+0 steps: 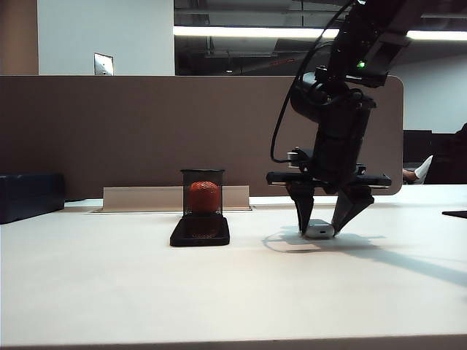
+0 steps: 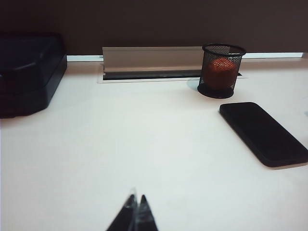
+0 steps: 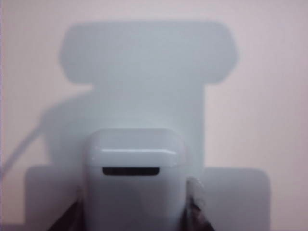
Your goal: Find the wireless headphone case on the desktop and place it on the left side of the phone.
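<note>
Left gripper (image 2: 136, 211) at bottom centre of left wrist view, fingertips pressed together, above bare desktop (image 1: 109, 292); phone (image 1: 200, 231) left of centre in exterior view, flat on desktop; black mesh cup (image 1: 202, 191) with orange ball (image 1: 204, 196) just behind phone; wireless headphone case (image 1: 319, 230) right of centre, resting on desktop; right gripper (image 1: 325, 227) pointing down, fingers flanking case on both sides; whether clamped or merely straddling, cannot tell.
</note>
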